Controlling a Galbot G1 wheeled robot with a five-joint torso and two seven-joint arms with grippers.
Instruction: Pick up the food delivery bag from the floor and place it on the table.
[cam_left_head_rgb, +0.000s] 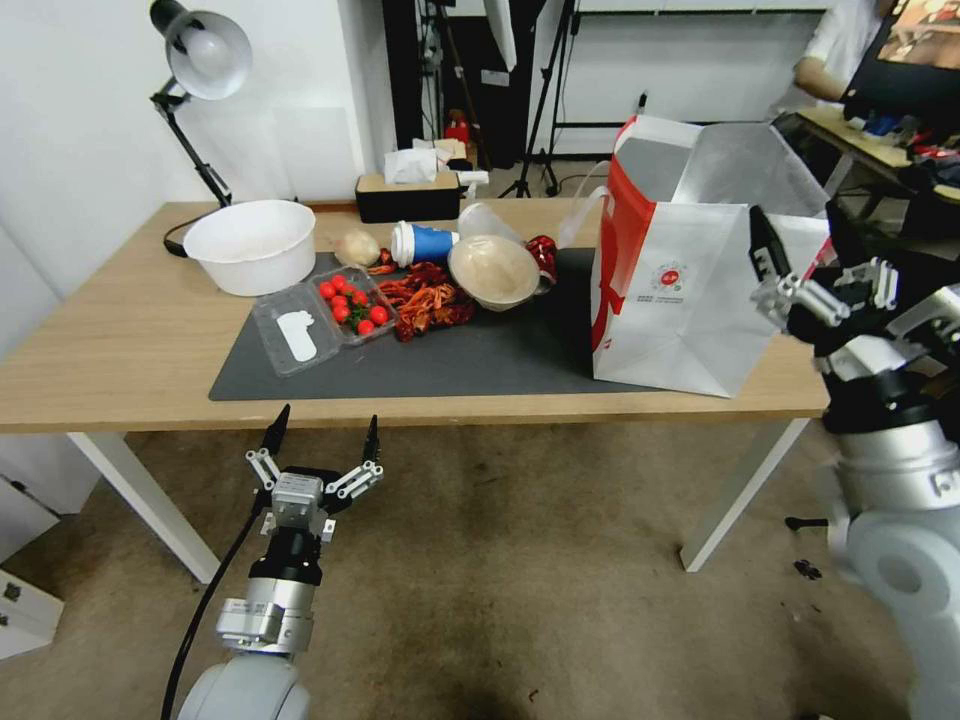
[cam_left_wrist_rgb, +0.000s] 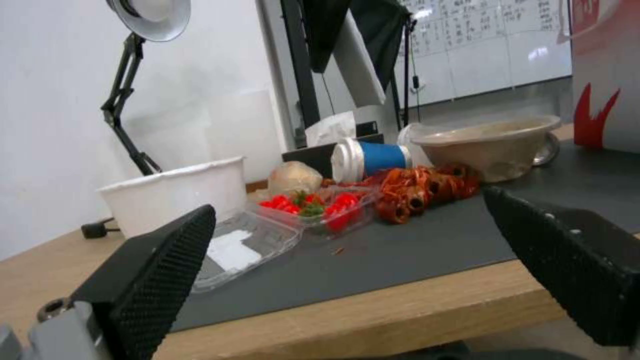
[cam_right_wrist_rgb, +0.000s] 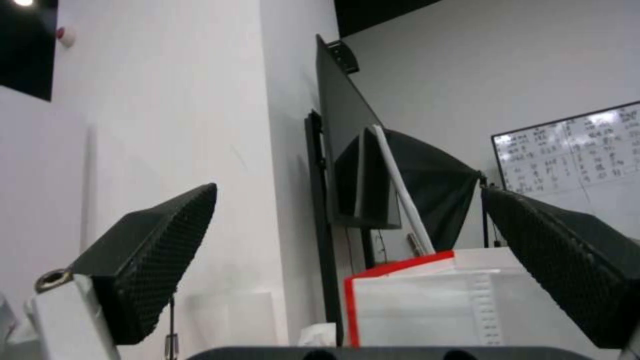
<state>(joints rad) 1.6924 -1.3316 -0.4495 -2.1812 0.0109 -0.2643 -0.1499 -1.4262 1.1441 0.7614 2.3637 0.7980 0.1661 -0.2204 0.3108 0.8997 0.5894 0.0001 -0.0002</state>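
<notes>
Food delivery bag (cam_left_head_rgb: 690, 290) stands upright on the table (cam_left_head_rgb: 120, 350), at the right end near the front right corner, mouth open, foil lining visible inside. Bottom sits partly on the dark grey mat (cam_left_head_rgb: 470, 360), partly on bare wood past the mat's right edge. Red side panel faces the table centre; round red logo on the white front face. White strap handle loops off the red side twd. the table centre.

R gripper (cam_left_head_rgb: 805, 245): raised at the table's right end, just beside the bag's upper right corner, fingers spread, holding nothing. Cannot tell if a fingertip touches the bag wall. R wrist view: bag top (cam_right_wrist_rgb: 427, 305) low betw. the two open pads (cam_right_wrist_rgb: 153, 260), red trim on one edge.

L gripper (cam_left_head_rgb: 322, 430): below the table's front edge, over the floor (cam_left_head_rgb: 520, 580), fingers spread wide, empty. L wrist view looks across the front edge at mat level; pads (cam_left_wrist_rgb: 167, 265) apart, nothing betw. them.

Other items on table, mid to left:
- white bowl (cam_left_head_rgb: 250, 245), off the mat's back left corner
- clear clamshell w/ cherry tomatoes (cam_left_head_rgb: 350, 305), lid open, on mat's left part
- crayfish pile (cam_left_head_rgb: 430, 300) beside it
- blue cup w/ white lid (cam_left_head_rgb: 425, 243) lying on its side
- beige bowl (cam_left_head_rgb: 493, 270) tilted, near the bag's red side
- tissue box (cam_left_head_rgb: 408, 195) at back edge
- desk lamp (cam_left_head_rgb: 195, 70) at back left corner
</notes>
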